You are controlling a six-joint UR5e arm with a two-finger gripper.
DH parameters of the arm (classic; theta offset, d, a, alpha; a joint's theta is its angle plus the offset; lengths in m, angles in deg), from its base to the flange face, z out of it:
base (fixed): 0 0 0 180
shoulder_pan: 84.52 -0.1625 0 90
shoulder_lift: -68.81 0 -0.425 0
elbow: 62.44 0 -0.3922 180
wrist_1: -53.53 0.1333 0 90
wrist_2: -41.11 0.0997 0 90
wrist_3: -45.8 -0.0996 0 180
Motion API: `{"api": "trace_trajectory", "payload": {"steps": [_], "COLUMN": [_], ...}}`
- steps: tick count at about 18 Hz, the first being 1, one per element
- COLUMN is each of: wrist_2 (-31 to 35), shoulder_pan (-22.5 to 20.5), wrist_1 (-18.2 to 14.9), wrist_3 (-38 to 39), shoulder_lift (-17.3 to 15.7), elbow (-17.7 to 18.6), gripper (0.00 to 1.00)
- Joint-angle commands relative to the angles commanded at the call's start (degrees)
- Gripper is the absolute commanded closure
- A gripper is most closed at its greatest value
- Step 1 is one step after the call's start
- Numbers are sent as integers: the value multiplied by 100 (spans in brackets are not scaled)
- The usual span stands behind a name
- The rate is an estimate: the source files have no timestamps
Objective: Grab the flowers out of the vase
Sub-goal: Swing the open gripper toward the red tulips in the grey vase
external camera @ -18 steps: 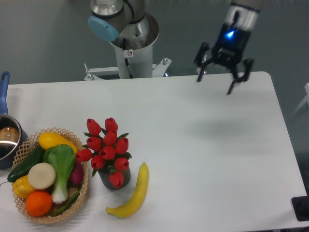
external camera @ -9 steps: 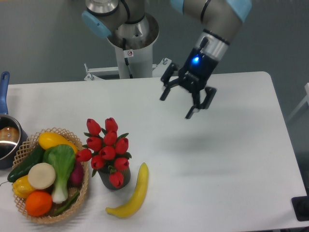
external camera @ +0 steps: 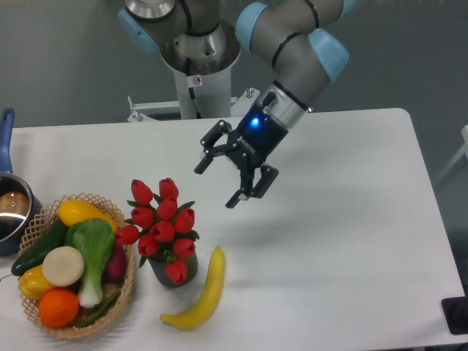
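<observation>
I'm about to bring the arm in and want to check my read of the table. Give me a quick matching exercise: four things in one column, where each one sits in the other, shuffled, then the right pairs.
Things:
1. flowers
2. banana
3. hand
4. pot

Places:
A. at the table's left edge, beside the basket
B. in the air above the table, up and right of the tulips, open and empty
C. standing in the vase
D. lying on the table just right of the vase

Pairs: 1-C, 2-D, 3-B, 4-A
</observation>
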Motion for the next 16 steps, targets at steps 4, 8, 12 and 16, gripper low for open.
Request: {"api": "trace_trajectory", "payload": {"steps": [4,8,12,16], "wrist_2": [-169,-169,-178,-169], "shoulder_pan": [0,0,176,333], "wrist_1": [9,184,457,501], "wrist_3": [274,283,309,415], "shoulder_lift": [158,378,554,712], "elbow": [-70,-79,-131,-272], "gripper": [0,0,0,0]}}
